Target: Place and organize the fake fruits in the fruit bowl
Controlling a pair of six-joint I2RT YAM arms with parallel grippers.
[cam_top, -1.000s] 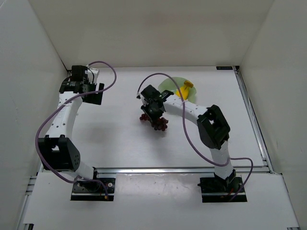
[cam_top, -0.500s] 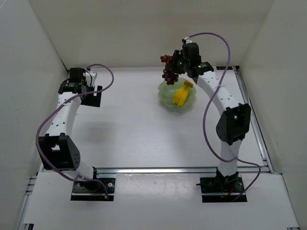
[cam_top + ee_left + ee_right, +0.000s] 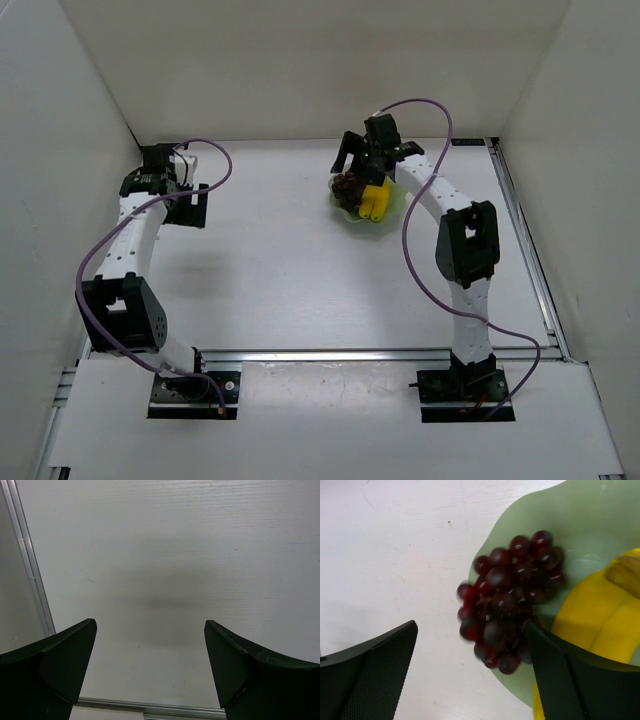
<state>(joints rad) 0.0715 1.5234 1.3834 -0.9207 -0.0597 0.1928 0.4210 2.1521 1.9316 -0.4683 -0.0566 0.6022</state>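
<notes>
Bright, even light from overhead is flooding the white counter [image 3: 280, 270], casting only a faint soft shadow beside the white left arm [image 3: 130, 235]. In the left wrist view a dim grey smudge of shadow is lying mid-counter. The cluster of dark red-purple grapes [image 3: 510, 600] is smearing with motion blur.

Top external looks down from above-behind on whole table [image 3: 280, 270]; left wrist close, facing table surface; right wrist close above fruit bowl [image 3: 590, 515], shared with top
</notes>
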